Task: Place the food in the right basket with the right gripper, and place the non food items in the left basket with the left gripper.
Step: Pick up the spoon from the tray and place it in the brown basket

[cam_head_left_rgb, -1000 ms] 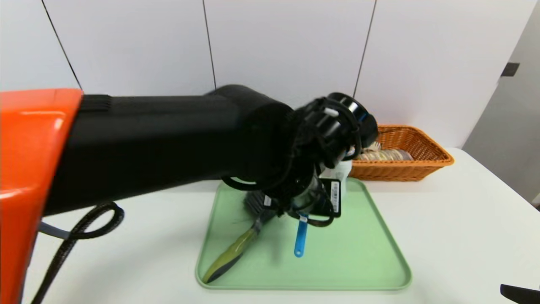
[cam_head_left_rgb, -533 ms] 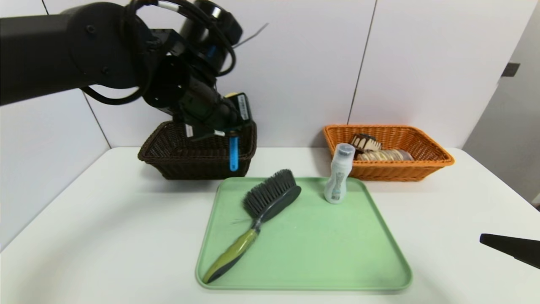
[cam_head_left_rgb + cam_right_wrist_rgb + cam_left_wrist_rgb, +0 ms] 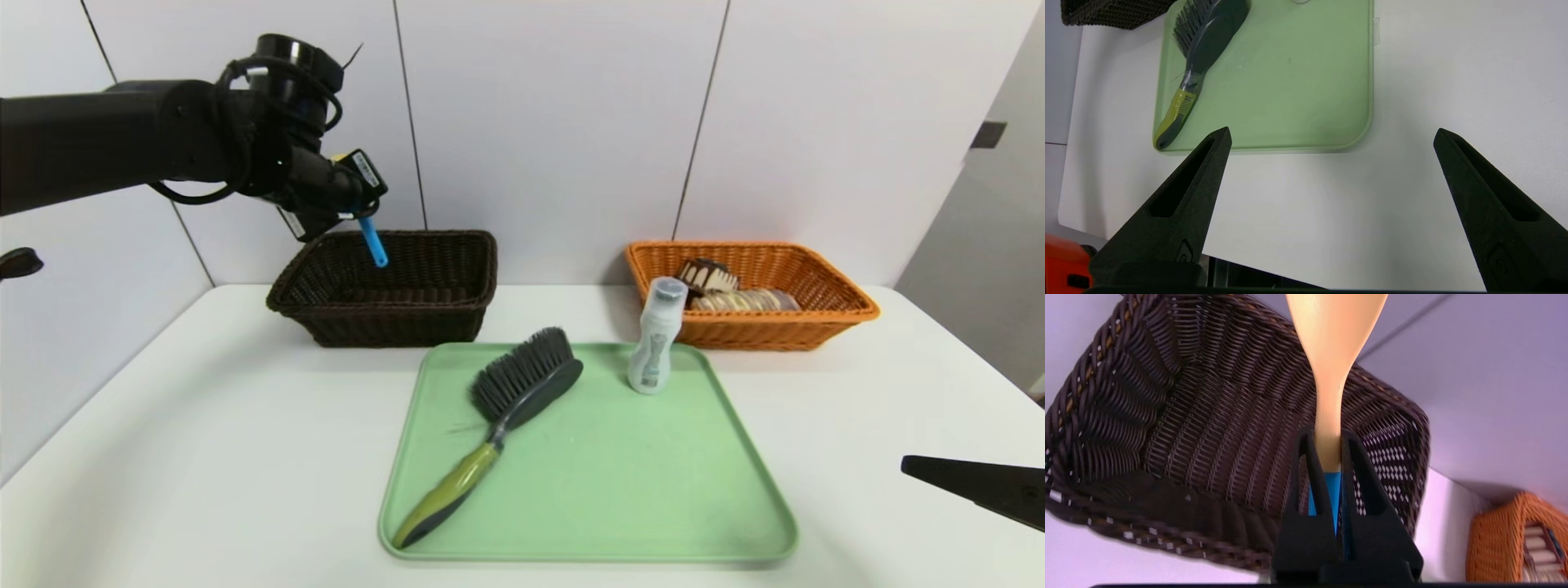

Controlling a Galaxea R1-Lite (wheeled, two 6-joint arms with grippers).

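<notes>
My right end effector (image 3: 1331,134) hangs low at the near right over the white table (image 3: 204,457), fingers wide apart, holding nothing. Brush (image 3: 506,408) lies on the green tray (image 3: 637,490), white bottle (image 3: 653,343) upright at the tray's far edge. Cake wedge (image 3: 706,276) and braided loaf (image 3: 747,300) sit in the orange basket (image 3: 824,314). My left end effector (image 3: 1327,437) is clamped on the spoon (image 3: 1331,355) above the dark brown basket (image 3: 384,322)
</notes>
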